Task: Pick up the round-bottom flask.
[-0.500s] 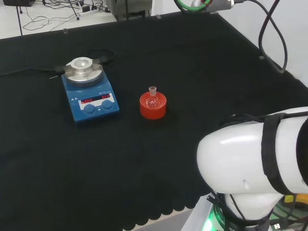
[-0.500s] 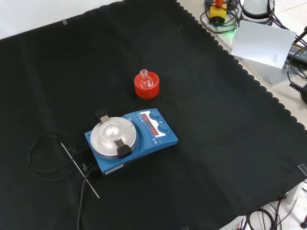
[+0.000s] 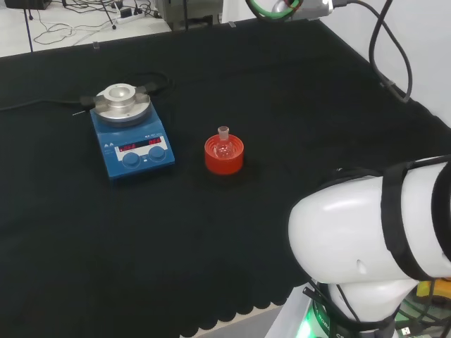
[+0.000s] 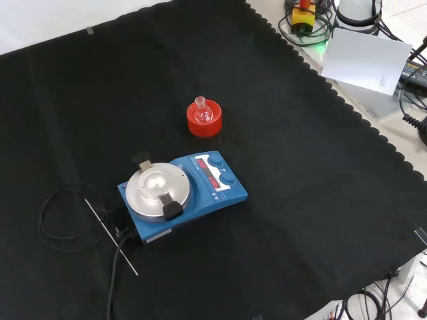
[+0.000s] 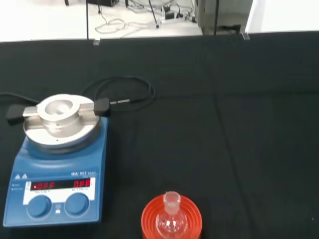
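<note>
A small clear round-bottom flask (image 3: pixel 224 144) sits upright in a red ribbed stand (image 3: pixel 224 156) at the head view's centre, likely light, slick and fragile, best grasped at its short neck; finger state cannot be told.

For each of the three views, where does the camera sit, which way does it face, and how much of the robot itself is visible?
Head view: behind and above the base, looking over the white arm link at the stirrer plate and round-bottom flask on its red stand.
Front view: opposite side, looking down on the cloth; the flask sits beyond the plate.
Wrist view: high, facing both across the cloth toward the room.
Shared: all three show the flask upright in its stand.
</note>
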Robot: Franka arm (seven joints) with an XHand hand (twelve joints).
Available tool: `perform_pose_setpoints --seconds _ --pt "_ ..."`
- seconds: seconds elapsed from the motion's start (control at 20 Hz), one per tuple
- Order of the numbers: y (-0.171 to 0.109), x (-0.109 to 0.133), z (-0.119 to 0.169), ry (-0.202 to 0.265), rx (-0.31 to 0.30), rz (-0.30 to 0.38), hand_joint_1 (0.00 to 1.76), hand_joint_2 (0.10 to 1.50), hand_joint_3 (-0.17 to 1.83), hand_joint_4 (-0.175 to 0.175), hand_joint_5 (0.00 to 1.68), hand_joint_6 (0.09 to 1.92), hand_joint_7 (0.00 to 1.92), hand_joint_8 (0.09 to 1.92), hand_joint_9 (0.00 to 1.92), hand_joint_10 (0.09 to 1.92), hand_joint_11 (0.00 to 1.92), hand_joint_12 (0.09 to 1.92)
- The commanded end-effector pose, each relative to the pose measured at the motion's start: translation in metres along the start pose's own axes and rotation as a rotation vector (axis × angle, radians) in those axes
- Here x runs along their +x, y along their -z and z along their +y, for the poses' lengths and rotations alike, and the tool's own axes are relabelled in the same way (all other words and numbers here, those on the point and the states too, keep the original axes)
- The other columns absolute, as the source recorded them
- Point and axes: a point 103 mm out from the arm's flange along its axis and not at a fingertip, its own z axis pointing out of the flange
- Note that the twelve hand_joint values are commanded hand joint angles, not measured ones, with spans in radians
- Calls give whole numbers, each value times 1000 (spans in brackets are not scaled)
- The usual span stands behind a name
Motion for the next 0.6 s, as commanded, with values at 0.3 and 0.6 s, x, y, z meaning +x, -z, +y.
perform_pose_setpoints --seconds 0.3,0.6 --pt "-9 -18 5 -49 -25 27 75 1291 303 -8 282 320 0 524 116 692 0 1313" --pt "-39 -38 15 -78 -11 55 76 1292 298 -9 292 317 4 527 121 693 0 1313"
